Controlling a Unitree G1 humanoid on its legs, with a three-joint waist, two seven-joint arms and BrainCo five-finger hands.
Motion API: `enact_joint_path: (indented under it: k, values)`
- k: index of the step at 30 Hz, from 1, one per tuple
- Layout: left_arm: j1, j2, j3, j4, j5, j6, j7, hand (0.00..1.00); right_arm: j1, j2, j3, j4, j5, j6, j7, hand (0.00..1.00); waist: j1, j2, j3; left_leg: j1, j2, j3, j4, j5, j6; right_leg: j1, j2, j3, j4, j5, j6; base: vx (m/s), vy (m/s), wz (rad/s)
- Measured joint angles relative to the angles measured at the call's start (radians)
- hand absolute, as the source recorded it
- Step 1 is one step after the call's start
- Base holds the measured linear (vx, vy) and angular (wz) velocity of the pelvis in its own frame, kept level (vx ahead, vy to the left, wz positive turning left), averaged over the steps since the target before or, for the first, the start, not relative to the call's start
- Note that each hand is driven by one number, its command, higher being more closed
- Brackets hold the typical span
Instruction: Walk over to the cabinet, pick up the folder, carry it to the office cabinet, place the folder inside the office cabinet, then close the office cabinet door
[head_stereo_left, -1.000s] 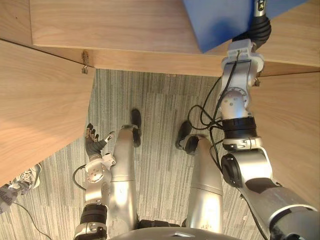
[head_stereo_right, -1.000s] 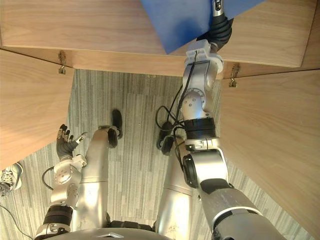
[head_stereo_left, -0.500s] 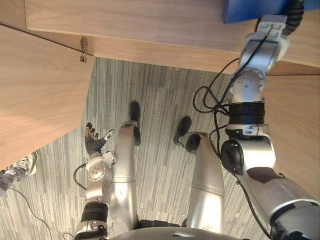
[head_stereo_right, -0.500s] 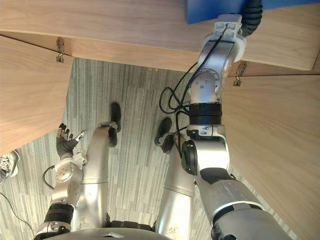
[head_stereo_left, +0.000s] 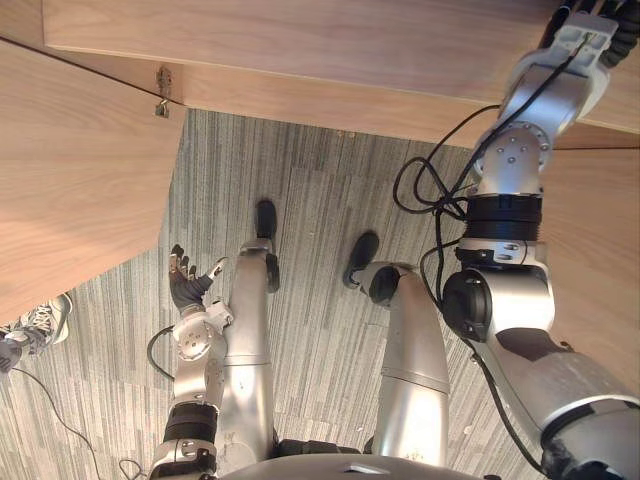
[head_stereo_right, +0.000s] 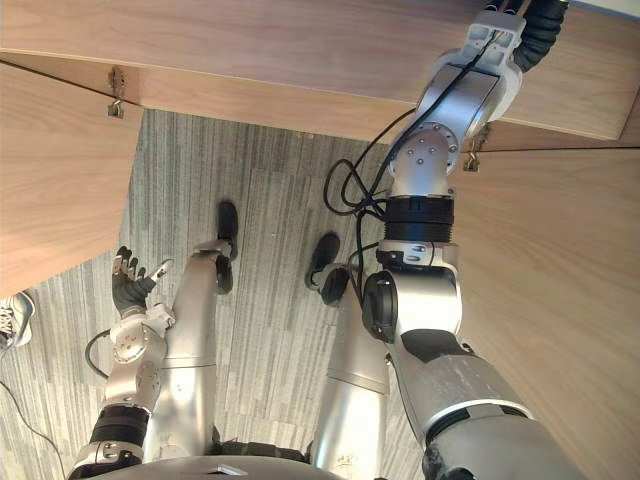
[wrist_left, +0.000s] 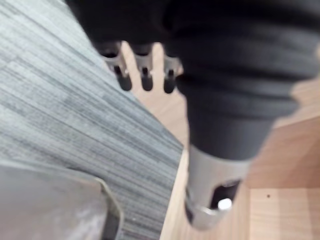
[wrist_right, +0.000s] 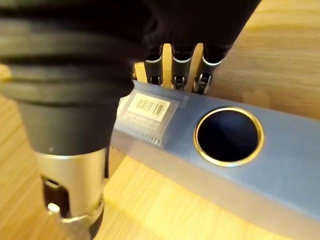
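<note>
The right hand (wrist_right: 181, 60) has let go of the blue folder (wrist_right: 280, 165), fingers opening by its spine, above a wooden board inside the office cabinet (head_stereo_left: 300, 50); the left hand (head_stereo_left: 186, 286) hangs low over grey carpet (head_stereo_left: 320, 200), fingers loosely spread, holding nothing; the cabinet door (head_stereo_left: 70, 170) stands open.

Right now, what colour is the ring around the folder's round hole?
Gold ring on the blue folder; right wrist view shows it best.

Grey striped carpet (head_stereo_left: 315, 170) before the wooden cabinet (head_stereo_left: 300, 40) carries a person's sneaker (head_stereo_left: 45, 320).
</note>
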Motion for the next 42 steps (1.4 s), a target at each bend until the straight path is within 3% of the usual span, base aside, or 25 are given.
enact_joint_path:
  k: [12,18,23,27,30,31,34,38,42]
  values:
    - [-0.08,0.017,0.001,-0.04,-0.009,0.017,-0.003,0.0,0.001,-0.022,0.065,-0.035,-0.024,0.042,0.047,0.0,-0.008,0.0,0.0,0.002,0.018,0.001,0.008,0.006,-0.002,0.001,0.016,0.0,-0.001,0.014,-0.018,-0.01,0.01,-0.04]
    - [-0.053,0.019,0.003,-0.081,-0.03,0.017,-0.024,0.0,0.079,-0.096,0.068,-0.096,-0.126,0.104,0.071,0.0,-0.015,-0.001,-0.001,0.018,0.026,0.0,-0.005,0.009,0.0,0.022,0.024,-0.008,-0.028,0.025,-0.021,0.0,0.008,-0.04]
    - [-0.047,0.035,0.005,-0.083,-0.029,0.017,-0.027,0.0,0.188,-0.132,0.078,-0.119,-0.167,0.138,0.114,0.0,-0.03,-0.034,-0.021,0.039,0.027,0.006,-0.028,0.012,0.0,0.041,0.025,-0.009,-0.052,0.032,-0.019,0.0,0.0,0.0]
    - [-0.037,0.043,0.003,-0.088,-0.027,0.018,-0.032,0.0,0.254,-0.226,0.126,-0.128,-0.193,0.181,0.15,0.0,-0.036,-0.035,-0.021,0.06,0.03,0.009,-0.032,0.01,0.004,0.069,0.028,-0.01,-0.072,0.039,-0.015,0.0,0.014,-0.03]
    - [-0.027,0.065,0.004,-0.093,-0.027,0.021,-0.032,0.0,0.273,-0.333,0.173,-0.149,-0.311,0.225,0.179,0.0,-0.041,-0.035,-0.021,0.06,0.039,0.017,-0.041,0.013,0.009,0.07,0.039,-0.003,-0.099,0.06,-0.009,-0.01,0.044,-0.14]
    - [-0.027,0.077,0.005,-0.094,-0.026,0.024,-0.032,0.0,0.273,-0.38,0.197,-0.149,-0.407,0.254,0.189,0.0,-0.048,-0.035,-0.021,0.061,0.04,0.023,-0.047,0.017,0.015,0.07,0.041,0.0,-0.108,0.069,-0.006,-0.02,0.037,-0.12]
    - [-0.049,0.092,0.02,-0.084,-0.019,0.037,-0.032,0.0,0.273,-0.431,0.226,-0.149,-0.573,0.304,0.202,0.0,-0.058,-0.035,-0.021,0.063,0.046,0.033,-0.05,0.02,0.02,0.07,0.045,0.006,-0.123,0.083,-0.004,-0.02,0.033,-0.12]
    - [-0.116,0.106,0.044,-0.069,-0.017,0.058,-0.033,0.0,0.273,-0.445,0.239,-0.148,-0.831,0.383,0.223,0.0,-0.059,-0.035,-0.021,0.073,0.052,0.053,-0.061,0.024,0.027,0.072,0.05,0.018,-0.139,0.099,-0.001,-0.03,0.021,-0.1]
    - [-0.154,0.117,0.072,-0.063,-0.017,0.069,-0.048,0.0,0.272,-0.445,0.262,-0.146,-0.982,0.428,0.224,0.0,-0.06,-0.035,-0.021,0.073,0.059,0.06,-0.064,0.026,0.03,0.072,0.058,0.022,-0.156,0.11,-0.001,-0.02,0.009,-0.1]
